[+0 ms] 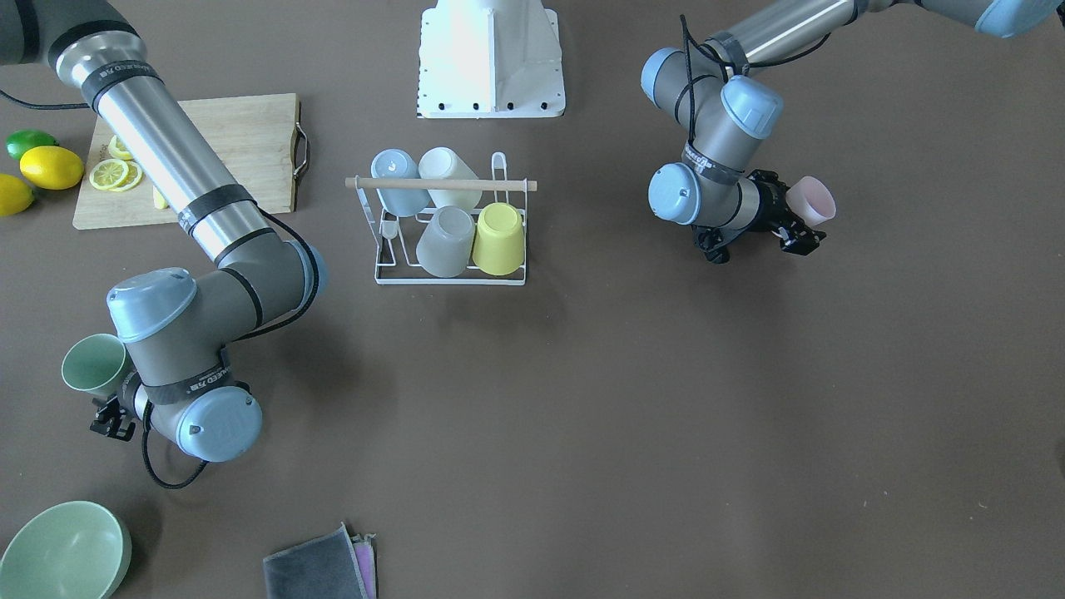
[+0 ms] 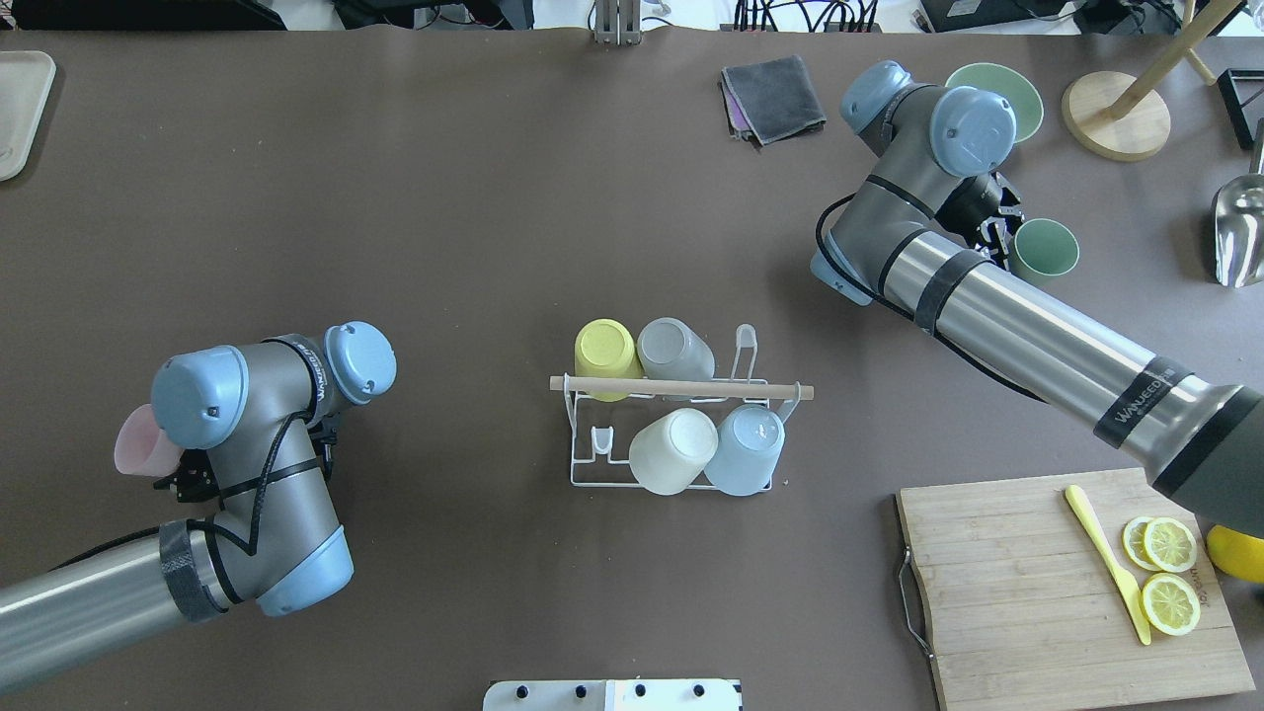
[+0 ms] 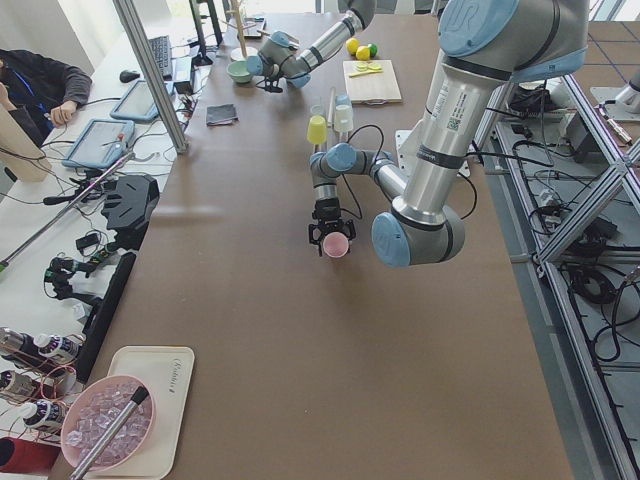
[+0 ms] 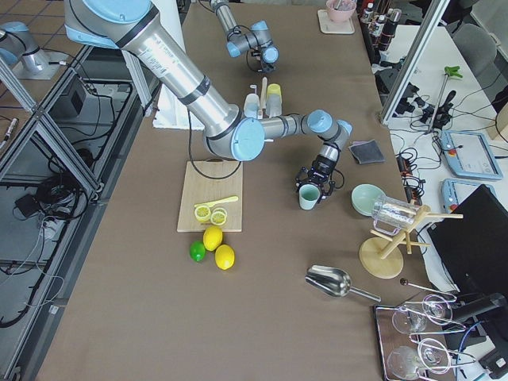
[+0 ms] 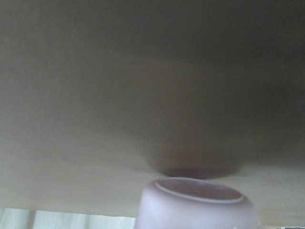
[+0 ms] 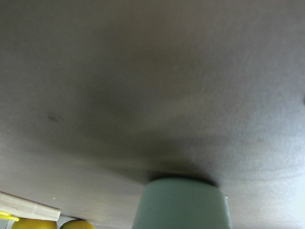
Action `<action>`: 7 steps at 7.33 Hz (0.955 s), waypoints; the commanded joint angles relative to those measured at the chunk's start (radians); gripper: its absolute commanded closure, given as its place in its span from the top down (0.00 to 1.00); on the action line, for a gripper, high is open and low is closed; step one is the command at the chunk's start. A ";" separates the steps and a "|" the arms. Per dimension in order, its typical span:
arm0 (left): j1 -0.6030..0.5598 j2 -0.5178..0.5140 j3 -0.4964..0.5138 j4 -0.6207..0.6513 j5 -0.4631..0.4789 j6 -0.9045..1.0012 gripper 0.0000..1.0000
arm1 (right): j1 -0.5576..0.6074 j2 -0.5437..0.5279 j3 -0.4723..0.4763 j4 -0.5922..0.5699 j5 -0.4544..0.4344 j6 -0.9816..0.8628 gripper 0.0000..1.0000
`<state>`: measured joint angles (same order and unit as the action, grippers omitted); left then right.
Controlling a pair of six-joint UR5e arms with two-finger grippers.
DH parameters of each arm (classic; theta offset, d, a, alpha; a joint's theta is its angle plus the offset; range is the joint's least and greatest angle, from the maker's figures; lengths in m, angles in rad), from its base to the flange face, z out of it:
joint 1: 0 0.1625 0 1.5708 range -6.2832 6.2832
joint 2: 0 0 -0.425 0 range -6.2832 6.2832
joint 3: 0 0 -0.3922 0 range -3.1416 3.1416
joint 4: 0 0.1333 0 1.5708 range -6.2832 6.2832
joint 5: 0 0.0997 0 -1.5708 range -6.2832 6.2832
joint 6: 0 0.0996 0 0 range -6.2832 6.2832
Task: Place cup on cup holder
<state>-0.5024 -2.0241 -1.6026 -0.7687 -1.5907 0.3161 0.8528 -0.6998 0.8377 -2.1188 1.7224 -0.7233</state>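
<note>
The white wire cup holder [image 2: 583,481] with a wooden rod [image 2: 681,388] stands mid-table and carries several upturned cups: yellow, grey, white and blue. It also shows in the front view [image 1: 449,281]. One prong stands free at each end. My left gripper [image 2: 183,479] is open at a pink cup [image 2: 133,444] far to the holder's left; the cup lies on its side [image 1: 814,200] just above the table [image 5: 198,202]. My right gripper [image 2: 997,232] is open at the rim of an upright green cup [image 2: 1047,250] at the far right, low over the table [image 6: 181,202].
A wooden cutting board [image 2: 1017,592] with lemon slices and a yellow knife lies near right. A green bowl [image 2: 1017,84], a folded grey cloth [image 2: 773,94], a wooden stand [image 2: 1116,114] and a metal scoop [image 2: 1239,222] lie at the far side. Lemons and a lime [image 1: 33,166] lie beside the board.
</note>
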 commanded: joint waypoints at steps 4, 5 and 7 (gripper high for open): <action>-0.034 0.033 -0.111 0.003 0.003 0.012 0.41 | -0.005 0.002 0.000 -0.012 -0.006 -0.053 0.51; -0.082 0.033 -0.129 0.000 0.006 0.082 0.42 | -0.005 0.002 0.007 -0.029 -0.006 -0.053 0.33; -0.152 0.030 -0.163 -0.003 0.089 0.177 0.47 | 0.005 0.002 0.061 -0.042 -0.032 -0.053 0.09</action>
<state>-0.6072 -1.9926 -1.7439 -0.7696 -1.5435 0.4317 0.8517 -0.6986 0.8623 -2.1496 1.7078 -0.7758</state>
